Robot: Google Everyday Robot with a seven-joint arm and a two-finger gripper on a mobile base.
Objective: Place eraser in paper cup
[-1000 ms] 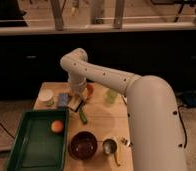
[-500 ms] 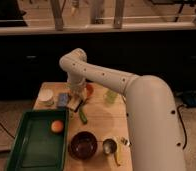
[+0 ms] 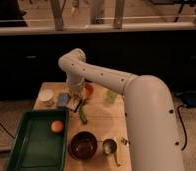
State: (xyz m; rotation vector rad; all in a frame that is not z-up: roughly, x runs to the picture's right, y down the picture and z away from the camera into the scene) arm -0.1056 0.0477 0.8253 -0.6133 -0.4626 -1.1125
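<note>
The paper cup [image 3: 46, 96] is a short white cup standing at the far left of the wooden table [image 3: 103, 122]. My gripper [image 3: 74, 101] points down just right of it, at a small dark-topped block that looks like the eraser [image 3: 73, 106]. The gripper hides part of the eraser, and I cannot tell whether it touches it. The arm reaches in from the lower right across the table.
A green tray [image 3: 31, 150] at the front left holds an orange ball [image 3: 56, 126]. A dark bowl [image 3: 83, 145] and a shiny metal cup [image 3: 109, 147] stand at the front. A green vegetable [image 3: 83, 115], a red-orange object [image 3: 89, 90] and a light-green cup [image 3: 111, 96] are near the gripper.
</note>
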